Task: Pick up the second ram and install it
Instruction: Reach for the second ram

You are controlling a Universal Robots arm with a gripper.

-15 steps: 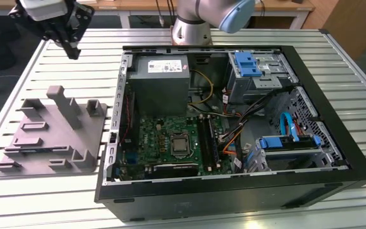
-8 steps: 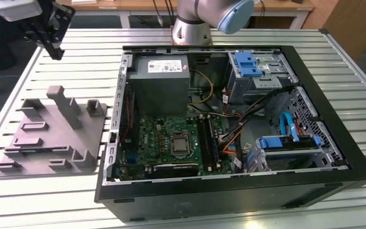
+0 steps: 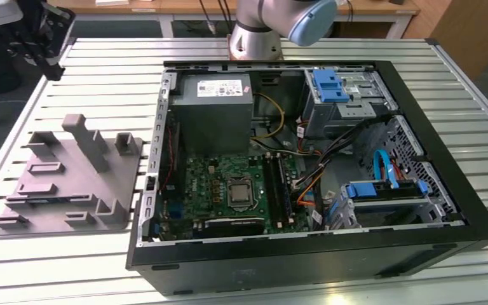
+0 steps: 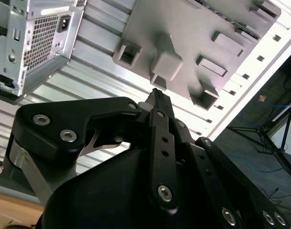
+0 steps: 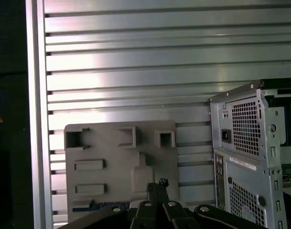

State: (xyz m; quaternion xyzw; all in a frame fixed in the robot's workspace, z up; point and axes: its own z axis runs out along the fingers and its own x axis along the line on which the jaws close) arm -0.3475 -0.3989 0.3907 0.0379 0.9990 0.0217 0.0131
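The second ram [image 3: 47, 198] looks like a thin dark strip with a bluish edge. It lies in a slot at the near side of the grey fixture tray [image 3: 66, 184], which is on the exterior view's left. It also shows as a blue-edged strip, the ram [image 5: 100, 207], close to my fingertips in the first wrist view. My gripper [image 5: 157, 182] hangs high above the tray [image 5: 116, 162], with its black fingers shut tip to tip and nothing between them. In the second wrist view the gripper [image 4: 157, 94] points at the tray's raised block [image 4: 167, 64].
An open black computer case [image 3: 312, 254] lies to the right of the tray on a slatted aluminium table [image 3: 83, 70]. Inside are the green motherboard [image 3: 236, 190], long black memory slots [image 3: 279, 187], a power supply [image 3: 214, 114] and blue drive brackets [image 3: 329, 86]. The case's rear grille [image 5: 250, 152] stands beside the tray.
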